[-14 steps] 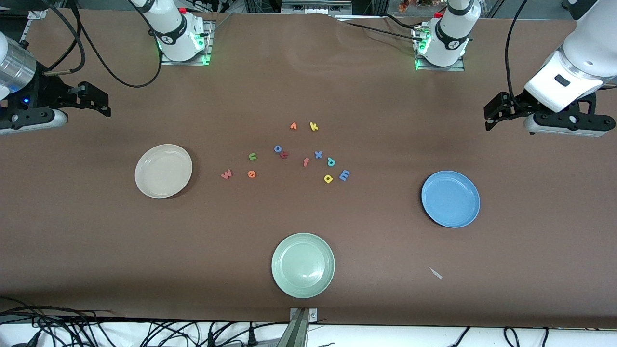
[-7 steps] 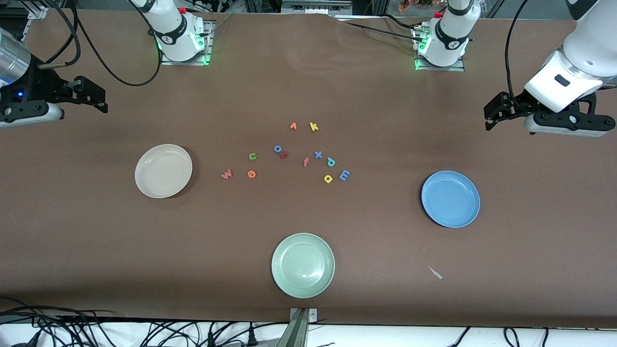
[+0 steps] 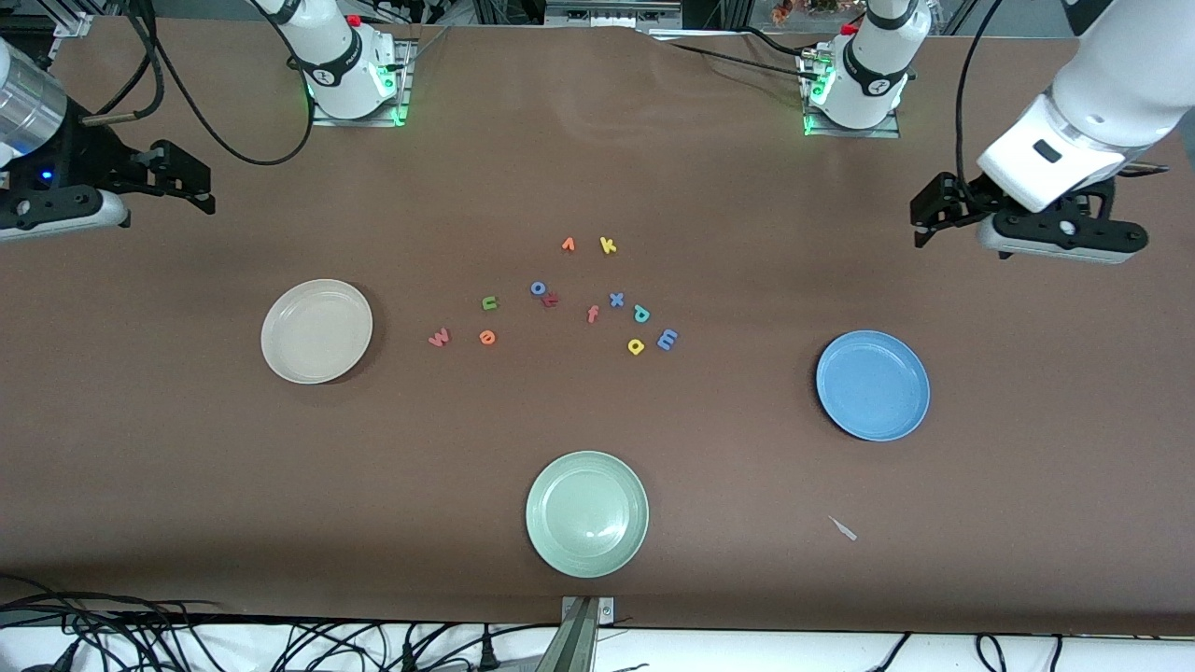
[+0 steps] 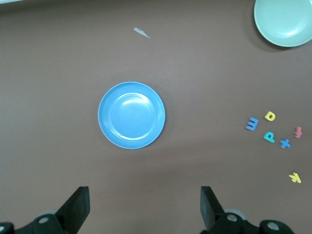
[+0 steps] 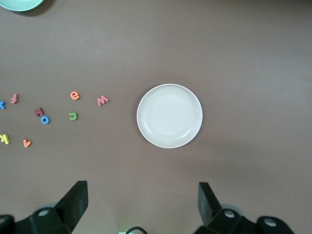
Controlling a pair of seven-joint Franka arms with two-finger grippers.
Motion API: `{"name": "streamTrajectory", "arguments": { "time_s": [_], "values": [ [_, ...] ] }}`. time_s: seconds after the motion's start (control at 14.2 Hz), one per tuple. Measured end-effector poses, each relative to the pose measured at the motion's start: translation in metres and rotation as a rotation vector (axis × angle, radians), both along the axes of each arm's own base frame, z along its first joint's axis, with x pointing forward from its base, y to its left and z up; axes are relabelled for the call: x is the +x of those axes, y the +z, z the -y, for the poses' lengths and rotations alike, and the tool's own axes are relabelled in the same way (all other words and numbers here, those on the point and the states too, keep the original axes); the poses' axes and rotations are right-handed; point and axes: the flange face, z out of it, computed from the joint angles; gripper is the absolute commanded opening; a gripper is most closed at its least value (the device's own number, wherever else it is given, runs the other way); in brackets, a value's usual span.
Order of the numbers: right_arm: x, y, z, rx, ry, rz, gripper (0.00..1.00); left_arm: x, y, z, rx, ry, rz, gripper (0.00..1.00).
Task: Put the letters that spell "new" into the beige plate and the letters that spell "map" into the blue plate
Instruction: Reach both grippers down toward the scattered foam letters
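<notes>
The beige plate (image 3: 316,331) (image 5: 169,116) lies toward the right arm's end, the blue plate (image 3: 873,385) (image 4: 131,115) toward the left arm's end. Between them lie the pink w (image 3: 439,337), orange e (image 3: 486,337) and green n (image 3: 489,302), then the teal p (image 3: 641,314), yellow a (image 3: 636,346) and blue m (image 3: 667,340). My left gripper (image 3: 927,217) (image 4: 145,204) hangs open and empty over bare table by the blue plate. Over bare table by the beige plate, my right gripper (image 3: 198,184) (image 5: 143,202) is open and empty too.
A pale green plate (image 3: 587,513) sits near the front edge. Other letters lie among the task's: blue o (image 3: 539,287), a red letter (image 3: 551,300), pink f (image 3: 592,314), blue x (image 3: 616,300), orange v (image 3: 568,245), yellow k (image 3: 608,245). A small scrap (image 3: 843,528) lies nearer the camera than the blue plate.
The left arm has shifted a little toward the middle of the table. The right gripper has drifted slightly toward the bases' edge. Plates and letters have not moved.
</notes>
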Motion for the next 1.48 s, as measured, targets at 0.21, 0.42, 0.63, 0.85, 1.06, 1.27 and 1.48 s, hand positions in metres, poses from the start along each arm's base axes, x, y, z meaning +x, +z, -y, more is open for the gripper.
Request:
{"name": "streamTrajectory", "arguments": {
  "time_s": [0.21,0.42,0.63,0.85,1.06,1.27,1.48],
  "values": [
    [0.001,-0.001,-0.002,0.007,0.002,0.003,1.0,-0.001,-0.013,0.027,0.005,-0.048,-0.027,1.0],
    [0.006,-0.017,-0.014,0.029,-0.016,0.011,1.0,0.008,-0.054,0.052,0.015,-0.086,-0.097,1.0],
    [0.019,-0.06,-0.028,0.041,-0.023,0.03,1.0,0.015,-0.113,0.1,0.022,-0.045,-0.167,1.0],
    [0.025,-0.109,-0.059,0.046,-0.057,0.024,1.0,0.016,-0.17,0.161,0.016,0.105,-0.164,1.0],
    [0.019,-0.156,-0.1,0.051,-0.133,0.023,1.0,0.015,-0.234,0.205,0.005,0.177,-0.169,1.0],
    [0.01,-0.2,-0.139,0.056,-0.203,0.02,1.0,0.006,-0.298,0.228,0.03,0.152,-0.231,1.0],
    [0.009,-0.245,-0.179,0.065,-0.267,0.025,1.0,-0.004,-0.341,0.259,0.026,0.068,-0.199,1.0]
  ]
}}
